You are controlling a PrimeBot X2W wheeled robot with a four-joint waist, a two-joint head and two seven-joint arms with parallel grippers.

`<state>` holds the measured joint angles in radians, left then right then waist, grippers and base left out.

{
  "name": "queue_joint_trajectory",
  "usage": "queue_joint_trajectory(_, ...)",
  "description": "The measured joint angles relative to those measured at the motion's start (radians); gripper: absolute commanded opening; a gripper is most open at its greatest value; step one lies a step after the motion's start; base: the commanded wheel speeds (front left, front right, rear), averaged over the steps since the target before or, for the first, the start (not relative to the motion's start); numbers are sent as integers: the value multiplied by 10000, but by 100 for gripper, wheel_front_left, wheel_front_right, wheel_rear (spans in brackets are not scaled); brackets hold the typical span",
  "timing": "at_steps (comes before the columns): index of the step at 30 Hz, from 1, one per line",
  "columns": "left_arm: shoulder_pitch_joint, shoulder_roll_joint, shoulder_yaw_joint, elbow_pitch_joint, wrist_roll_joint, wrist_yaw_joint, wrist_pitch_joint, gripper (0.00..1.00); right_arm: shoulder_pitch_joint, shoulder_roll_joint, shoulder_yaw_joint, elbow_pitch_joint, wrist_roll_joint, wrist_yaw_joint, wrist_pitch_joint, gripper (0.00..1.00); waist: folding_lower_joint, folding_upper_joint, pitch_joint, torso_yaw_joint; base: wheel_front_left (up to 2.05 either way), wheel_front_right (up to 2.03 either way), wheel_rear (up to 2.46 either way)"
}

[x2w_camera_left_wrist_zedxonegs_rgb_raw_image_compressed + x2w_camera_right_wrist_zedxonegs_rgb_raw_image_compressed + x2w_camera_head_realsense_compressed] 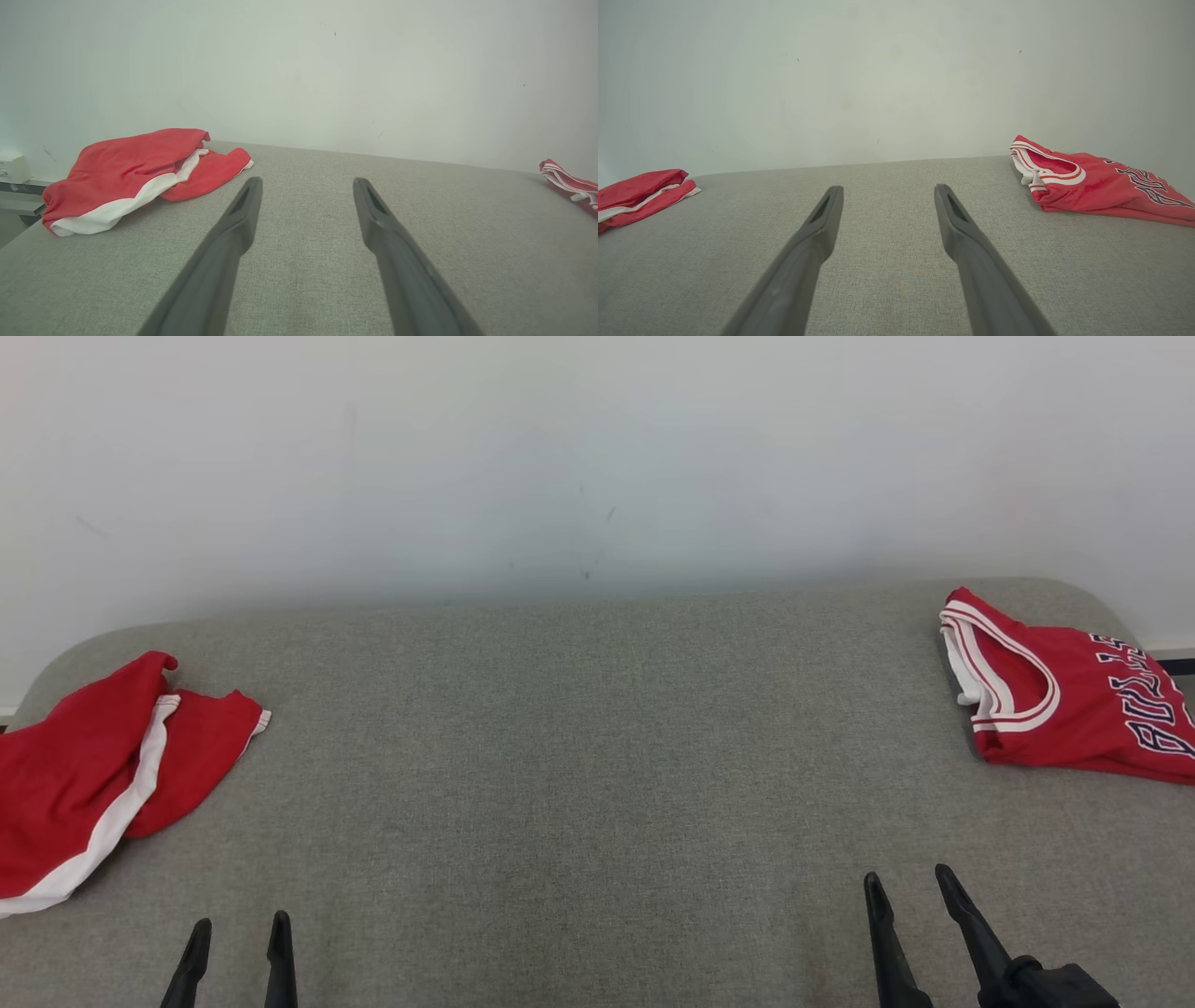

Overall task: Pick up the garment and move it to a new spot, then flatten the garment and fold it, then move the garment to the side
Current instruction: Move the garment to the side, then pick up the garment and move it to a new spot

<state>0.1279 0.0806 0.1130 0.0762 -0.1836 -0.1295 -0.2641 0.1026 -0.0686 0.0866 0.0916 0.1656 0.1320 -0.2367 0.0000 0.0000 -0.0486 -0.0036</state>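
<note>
Left gripper [241, 921] spread, empty; crumpled red fabric garment with white stripe [84, 775] ahead-left of it. Right gripper [907, 875] spread, empty; folded red lettered jersey [1074, 709] ahead-right. Both lie on grey fabric-covered table [579, 756].

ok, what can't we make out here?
Left garment: the head view's left edge crops it. It is crumpled, so its type is unclear.
Jersey: the head view's right edge crops its lettering. The left wrist view's edge leaves a sliver.
Left pincer, right pincer: the head view's bottom edge crops both arms.
</note>
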Motion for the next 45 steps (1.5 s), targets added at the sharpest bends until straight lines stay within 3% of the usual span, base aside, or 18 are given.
queue_joint_trajectory(11,-5,109,-59,42,-44,-13,0,100,49,50,-69,67,-6,0,6,100,0,0,3,52,0,0,0)
queue_joint_trajectory(18,-83,334,198,79,-33,63,0,100,58,96,29,219,67,0,61,100,0,1,41,587,0,0,0)
queue_joint_trajectory(45,32,853,851,186,-407,604,134,100,-219,173,435,980,441,0,-159,100,-1,1,215,4680,0,0,0)
